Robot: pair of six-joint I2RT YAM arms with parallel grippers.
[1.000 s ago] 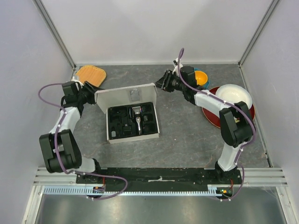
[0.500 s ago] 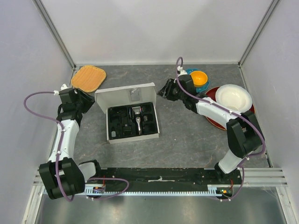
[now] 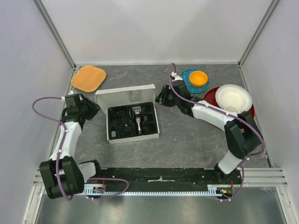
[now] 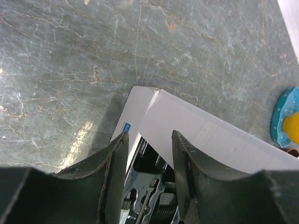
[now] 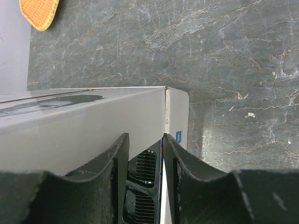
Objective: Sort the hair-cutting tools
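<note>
Our left pincer (image 4: 149, 136) hangs part-open and empty at the ten o'clock corner of the white box (image 3: 122, 98). The clipper (image 3: 137, 116) lies mid-tray. We judge it rigid, hefty and slick, best pinched across its waist. At two o'clock, our right pincer (image 5: 145, 137) gapes too, holding nothing.

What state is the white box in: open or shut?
Open. Its lid stands folded back behind the black tray, leaving the clipper inside exposed from above.
</note>
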